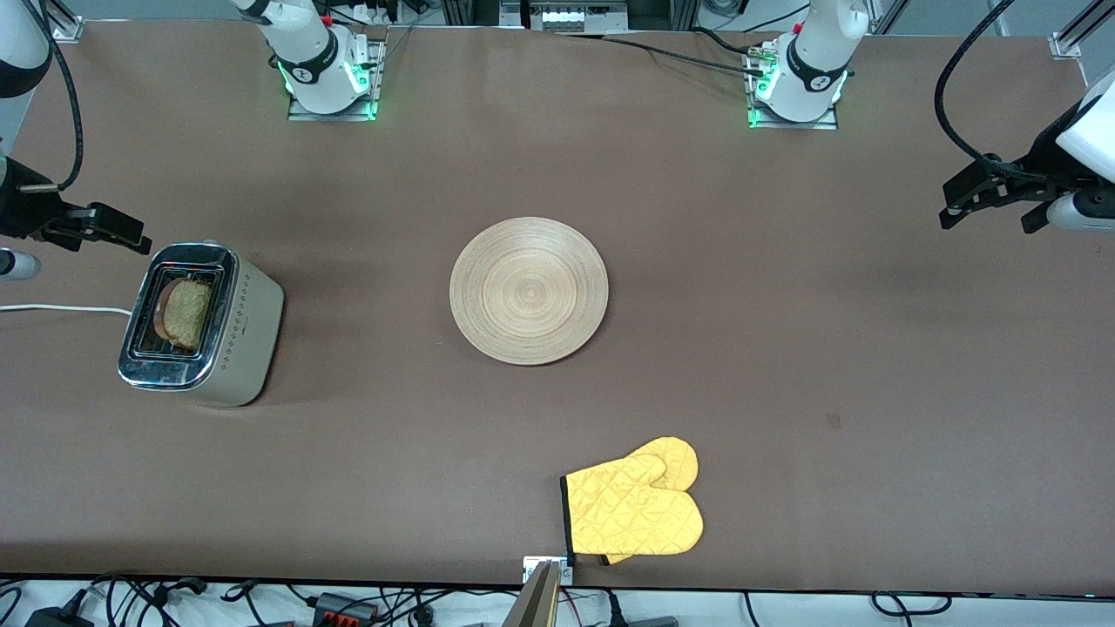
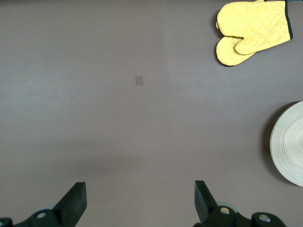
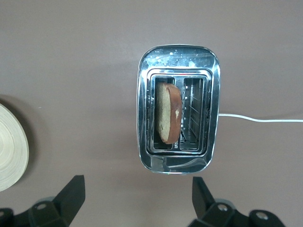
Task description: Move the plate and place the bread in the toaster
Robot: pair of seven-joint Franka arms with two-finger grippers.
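Note:
The pale wooden plate [image 1: 529, 290] lies flat at the middle of the table, with nothing on it. Its edge also shows in the left wrist view [image 2: 291, 142] and the right wrist view [image 3: 9, 146]. The toaster [image 1: 253, 331] stands toward the right arm's end of the table. The bread [image 1: 185, 313] stands upright in one of its slots, sticking out a little; the other slot is empty [image 3: 166, 113]. My right gripper [image 1: 122, 231] [image 3: 137, 182] is open and empty, up in the air beside the toaster [image 3: 177, 54]. My left gripper [image 1: 958, 205] [image 2: 139, 187] is open and empty over bare table at the left arm's end.
A yellow oven mitt [image 1: 636, 509] [image 2: 251, 30] lies near the table edge closest to the front camera. The toaster's white cord [image 1: 61, 308] [image 3: 260, 118] runs off the table at the right arm's end. A small dark mark [image 1: 834, 421] is on the brown tabletop.

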